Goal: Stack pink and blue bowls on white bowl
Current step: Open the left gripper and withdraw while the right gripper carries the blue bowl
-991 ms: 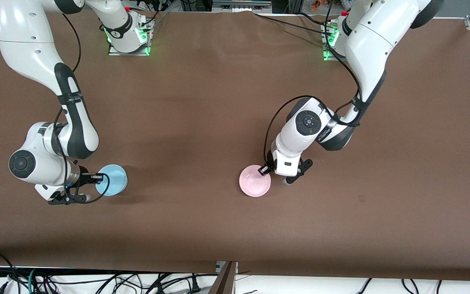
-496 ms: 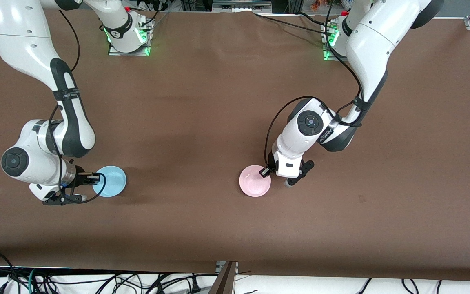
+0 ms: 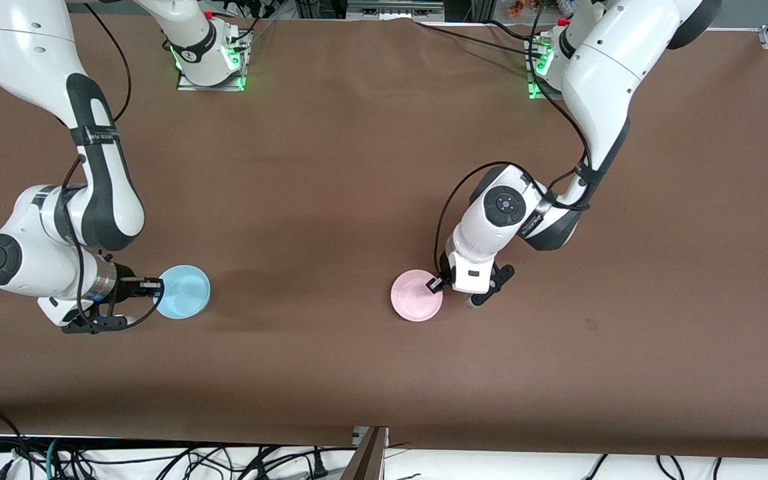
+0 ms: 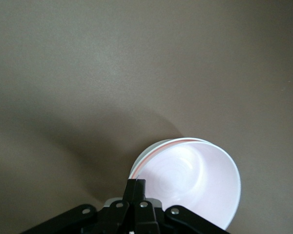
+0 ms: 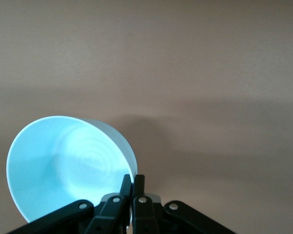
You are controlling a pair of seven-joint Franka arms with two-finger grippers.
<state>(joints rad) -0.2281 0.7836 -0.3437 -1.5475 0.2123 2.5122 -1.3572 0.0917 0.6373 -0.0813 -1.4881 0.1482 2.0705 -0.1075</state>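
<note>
The light blue bowl (image 3: 187,293) is at the right arm's end of the table. My right gripper (image 3: 157,285) is shut on its rim; the right wrist view shows the bowl (image 5: 63,165) tilted and pinched by the gripper (image 5: 132,178). The pale pink bowl (image 3: 414,298) is near the table's middle. My left gripper (image 3: 436,283) is shut on its rim, also seen in the left wrist view (image 4: 136,181), where the bowl (image 4: 195,180) is tilted. A thin pale rim (image 4: 142,157) shows just outside the pink rim; I cannot tell if it is the white bowl. No separate white bowl shows.
The brown table cover (image 3: 331,200) spreads bare between the two bowls. The arm bases with green lights (image 3: 211,63) stand along the edge farthest from the front camera. Cables hang below the nearest edge.
The right arm's elbow and wrist have swung toward its end of the table while the blue bowl stayed almost in place. The left arm shifted only slightly; the pink bowl has barely moved.
</note>
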